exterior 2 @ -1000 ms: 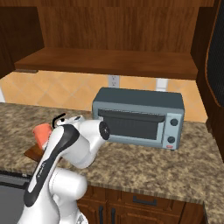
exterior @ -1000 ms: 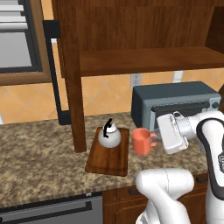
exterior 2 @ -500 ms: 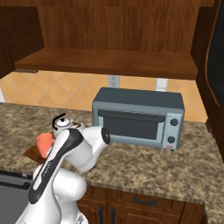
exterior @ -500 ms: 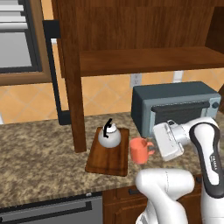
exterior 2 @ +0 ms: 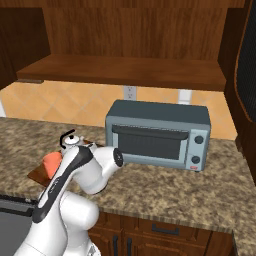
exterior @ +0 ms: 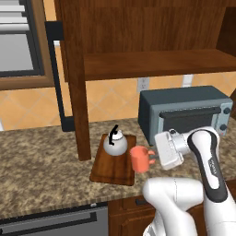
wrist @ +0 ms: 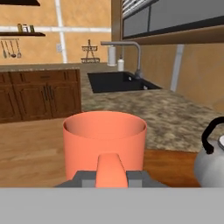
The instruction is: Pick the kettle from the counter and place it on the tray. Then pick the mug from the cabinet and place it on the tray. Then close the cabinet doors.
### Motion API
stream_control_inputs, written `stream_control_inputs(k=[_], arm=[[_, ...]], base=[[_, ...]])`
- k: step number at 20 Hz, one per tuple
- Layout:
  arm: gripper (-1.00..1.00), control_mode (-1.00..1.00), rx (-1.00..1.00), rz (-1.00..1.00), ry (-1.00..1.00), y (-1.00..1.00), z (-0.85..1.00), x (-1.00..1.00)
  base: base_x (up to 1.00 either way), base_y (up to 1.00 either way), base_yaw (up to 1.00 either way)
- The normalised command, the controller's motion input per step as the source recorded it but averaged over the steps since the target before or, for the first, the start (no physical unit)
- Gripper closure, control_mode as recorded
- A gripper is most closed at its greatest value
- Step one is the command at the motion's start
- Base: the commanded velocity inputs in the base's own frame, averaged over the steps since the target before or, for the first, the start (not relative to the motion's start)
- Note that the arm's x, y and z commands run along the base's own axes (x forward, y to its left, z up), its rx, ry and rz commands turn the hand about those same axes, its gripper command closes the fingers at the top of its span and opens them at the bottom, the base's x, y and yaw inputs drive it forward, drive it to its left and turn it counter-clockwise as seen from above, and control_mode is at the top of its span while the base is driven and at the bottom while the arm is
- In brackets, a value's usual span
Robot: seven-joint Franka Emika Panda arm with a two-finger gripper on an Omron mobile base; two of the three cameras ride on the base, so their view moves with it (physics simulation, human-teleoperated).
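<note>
The coral-orange mug (exterior: 139,159) hangs by its loop handle in my gripper (exterior: 154,160), which is shut on it, just over the right edge of the dark wooden tray (exterior: 110,171). The silver kettle (exterior: 115,142) stands upright on the tray's far half, left of the mug. In the hand view the mug (wrist: 105,141) is upright with its handle between my gripper's (wrist: 109,177) tips, the kettle (wrist: 212,164) to its right and the tray (wrist: 168,161) below. From the right base view the mug (exterior 2: 51,164), kettle (exterior 2: 70,140) and tray (exterior 2: 36,174) peek out behind my arm. The cabinet (exterior: 152,62) stands open, its door (exterior: 76,78) swung out at left.
A grey toaster oven (exterior: 184,113) sits on the granite counter (exterior: 37,170) right behind my hand. The other cabinet door (exterior 2: 245,75) hangs open at the far right. A window (exterior: 18,46) is on the upper left. A sink (wrist: 118,81) lies further along the counter.
My gripper has carried the mug left and down, from in front of the toaster oven to the tray's right edge beside the kettle.
</note>
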Motion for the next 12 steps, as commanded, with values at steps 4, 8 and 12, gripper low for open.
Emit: stream_control_inputs(k=[4,8,12], arm=[[1.0,-1.0,0.0,0.0,0.0,0.09,-0.22,0.31],[1.0,-1.0,0.0,0.0,0.0,0.0,-0.2,0.33],[1.0,-1.0,0.0,0.0,0.0,0.07,-0.28,0.24]], base=[[0.0,0.0,0.0],[0.0,0.0,0.0],[0.0,0.0,0.0]])
